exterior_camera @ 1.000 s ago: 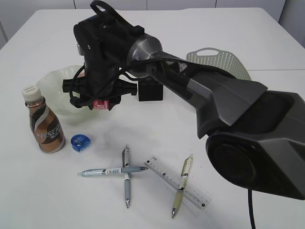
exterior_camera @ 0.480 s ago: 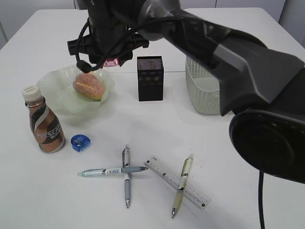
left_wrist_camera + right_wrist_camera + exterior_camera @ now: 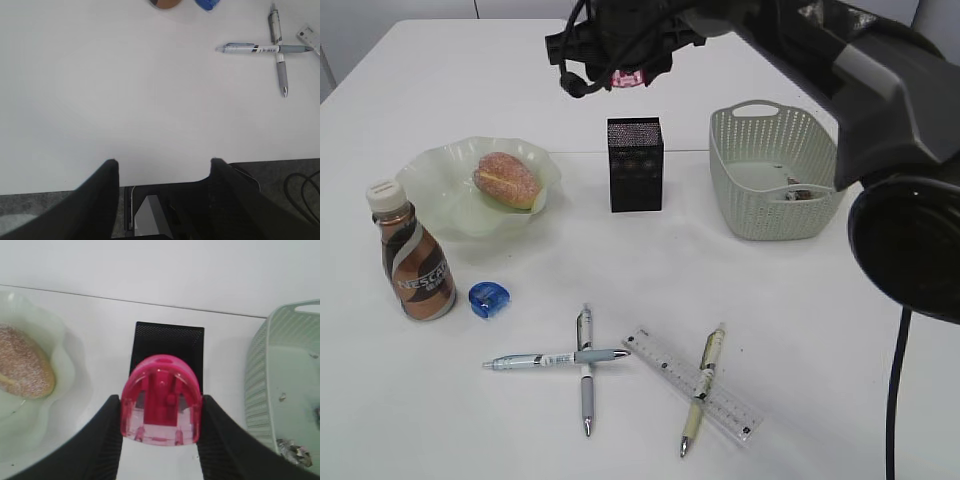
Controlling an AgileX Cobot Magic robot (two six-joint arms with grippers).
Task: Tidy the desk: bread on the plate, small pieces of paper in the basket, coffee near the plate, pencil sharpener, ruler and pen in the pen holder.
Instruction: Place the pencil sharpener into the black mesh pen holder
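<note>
A pink pencil sharpener (image 3: 161, 400) is sitting clamped between the right gripper (image 3: 160, 440) fingers, hanging above the black pen holder (image 3: 635, 164) at the desk's (image 3: 800, 330) far middle. Bread (image 3: 506, 180) is lying on the plate (image 3: 440, 185) to the left, the basket (image 3: 775, 185) to the right. The left gripper (image 3: 162, 172) is hovering with its fingers spread, grasping nothing, over the near edge.
</note>
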